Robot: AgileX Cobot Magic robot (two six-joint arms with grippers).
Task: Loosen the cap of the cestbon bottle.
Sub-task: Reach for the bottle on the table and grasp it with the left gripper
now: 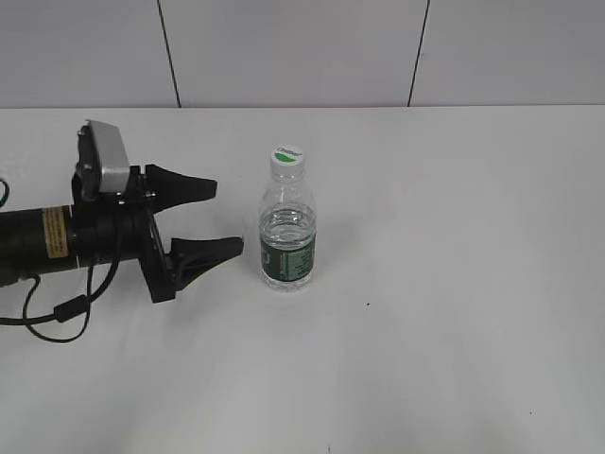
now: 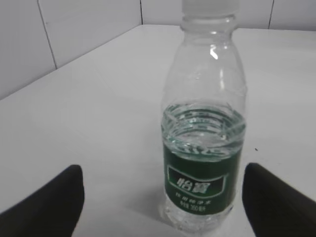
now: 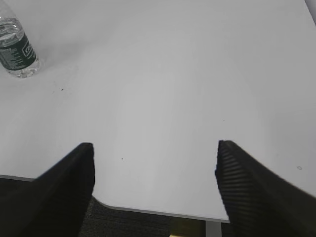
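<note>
The cestbon bottle [image 1: 286, 236] stands upright on the white table [image 1: 454, 284], clear plastic with a dark green label, partly filled with water. Its white cap [image 1: 287, 159] with a green logo sits on the neck. My left gripper [image 1: 225, 218] is open and empty, level with the bottle's body and just left of it, not touching. In the left wrist view the bottle [image 2: 203, 148] stands ahead of the open jaws [image 2: 163, 197], toward the right finger. My right gripper [image 3: 154, 163] is open and empty near the table's front edge; the bottle [image 3: 17, 52] shows far off at upper left.
A white tiled wall [image 1: 302, 52] runs behind the table. The table's front edge [image 3: 163, 211] and the dark floor below it show in the right wrist view. The left arm's cable [image 1: 57, 312] hangs in a loop from the arm at far left.
</note>
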